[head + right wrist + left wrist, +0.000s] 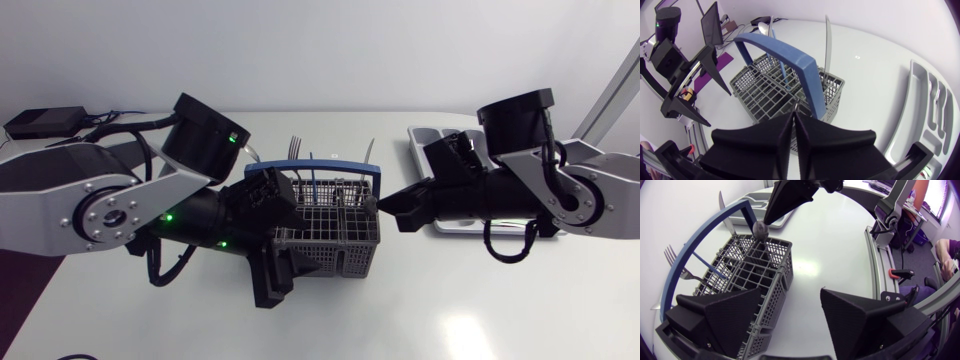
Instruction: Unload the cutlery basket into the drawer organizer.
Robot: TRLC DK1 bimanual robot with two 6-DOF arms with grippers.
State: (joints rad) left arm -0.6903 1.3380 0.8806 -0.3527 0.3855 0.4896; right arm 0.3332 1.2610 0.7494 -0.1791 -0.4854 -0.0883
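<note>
Grey plastic mesh cutlery basket with a blue arched handle [340, 225] stands mid-table with steel forks [294, 150] upright inside, and the pale grey drawer organizer tray [425, 135] is just beside it. The right gripper [794, 117] is pinched together on a rounded metal spoon bowl [760, 228], while the left gripper [790, 292] is spread wide, straddling the basket's wall. Thin, stiff steel is probably light but slick, so a firm hold lower on the handle seems wise.

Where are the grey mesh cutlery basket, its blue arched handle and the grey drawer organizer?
Grey mesh cutlery basket [350, 262]: head view, side wall.
Blue arched handle [785, 52]: right wrist view, arch top.
Grey drawer organizer [418, 134]: head view, corner rim.
</note>
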